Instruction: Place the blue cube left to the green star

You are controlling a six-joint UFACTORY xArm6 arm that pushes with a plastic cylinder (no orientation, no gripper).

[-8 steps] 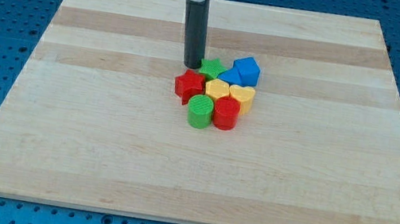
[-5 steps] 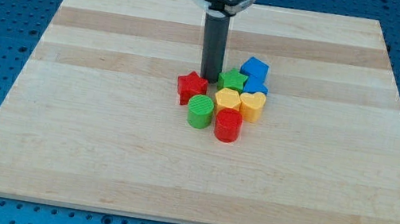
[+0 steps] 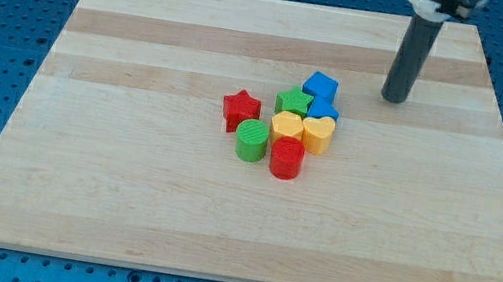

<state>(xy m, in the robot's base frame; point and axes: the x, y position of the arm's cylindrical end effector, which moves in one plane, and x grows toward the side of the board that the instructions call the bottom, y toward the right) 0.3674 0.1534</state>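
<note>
The blue cube sits at the top right of a tight cluster near the board's middle. The green star lies just below and left of it, touching it. My tip rests on the board to the right of the cluster, well apart from the blue cube and at about its height in the view.
Also in the cluster are a second blue block, a yellow block, a yellow heart, a red cylinder, a green cylinder and a red star. The wooden board lies on a blue perforated table.
My tip pushed the green star and nearby blocks rightward, leaving the red star apart on the left, then moved off to the right side of the cluster.
</note>
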